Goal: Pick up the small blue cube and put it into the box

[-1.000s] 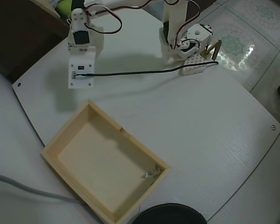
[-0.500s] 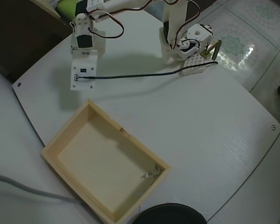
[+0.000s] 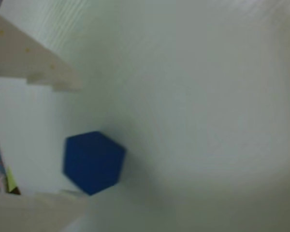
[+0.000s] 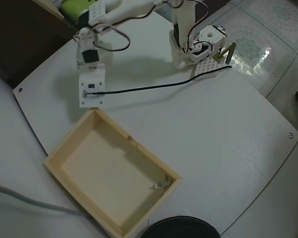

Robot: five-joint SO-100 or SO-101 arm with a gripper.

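In the wrist view the small blue cube sits between my two white fingers at the left edge, resting against the lower finger, with the upper finger above it. My gripper is open around the cube, over blurred white table. From overhead, the gripper hangs just beyond the far corner of the box, a shallow pale wooden tray, and it hides the cube.
The arm's base stands at the back beside a small white perforated block. A black cable runs across the table to the wrist. A black round object lies at the front edge.
The wrist has moved toward the box's far corner, and the cable has swung along with it. The box has not moved.
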